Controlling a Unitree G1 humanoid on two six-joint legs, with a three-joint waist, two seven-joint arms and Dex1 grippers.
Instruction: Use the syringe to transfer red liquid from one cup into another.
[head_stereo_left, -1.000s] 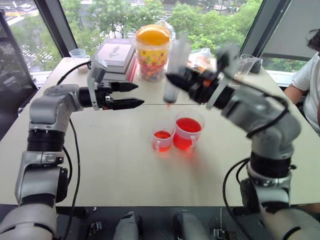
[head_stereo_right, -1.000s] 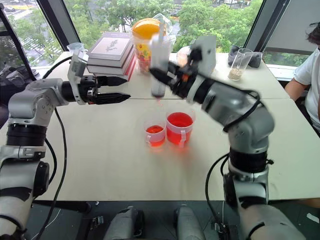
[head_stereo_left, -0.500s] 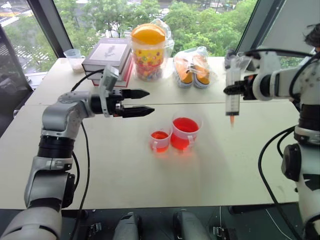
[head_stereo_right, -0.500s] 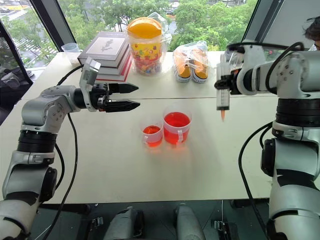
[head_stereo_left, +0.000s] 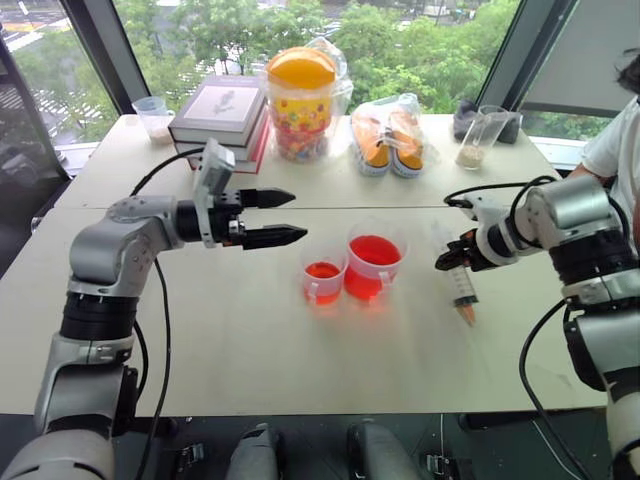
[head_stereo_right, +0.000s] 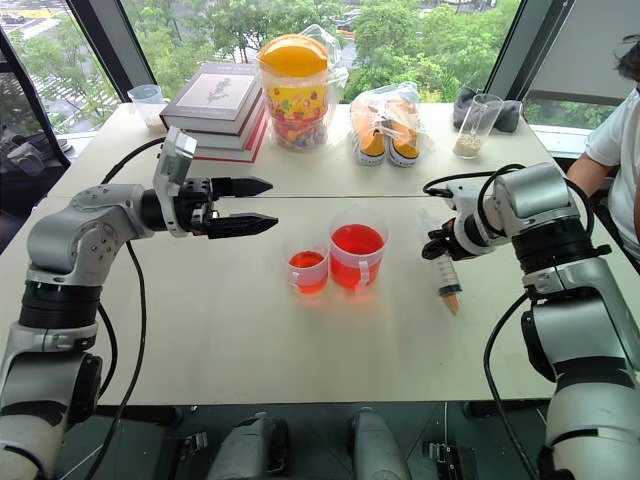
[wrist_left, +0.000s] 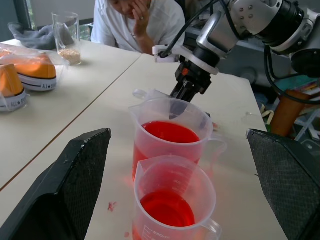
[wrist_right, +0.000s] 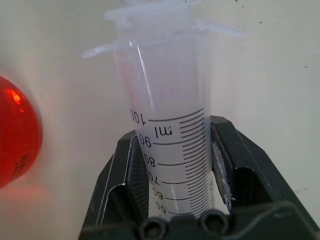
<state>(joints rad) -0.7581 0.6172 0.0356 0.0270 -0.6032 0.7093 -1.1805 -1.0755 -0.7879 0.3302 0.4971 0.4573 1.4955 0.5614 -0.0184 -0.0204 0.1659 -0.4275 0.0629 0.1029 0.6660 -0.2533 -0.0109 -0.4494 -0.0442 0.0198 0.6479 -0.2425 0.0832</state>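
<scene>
While low, syringe (head_stereo_left: 464, 288) tip toward robot

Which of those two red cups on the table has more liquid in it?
The larger cup, the wider one nearer the syringe, holds more red liquid; the smaller cup beside it holds less.

head stereo pair looks down over the table (head_stereo_left: 240, 340); wrist cameras sit close, both sharing the larger cup (wrist_left: 169, 137).

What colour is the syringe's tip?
Orange, on the syringe tip; clearest in the right eye view.
</scene>
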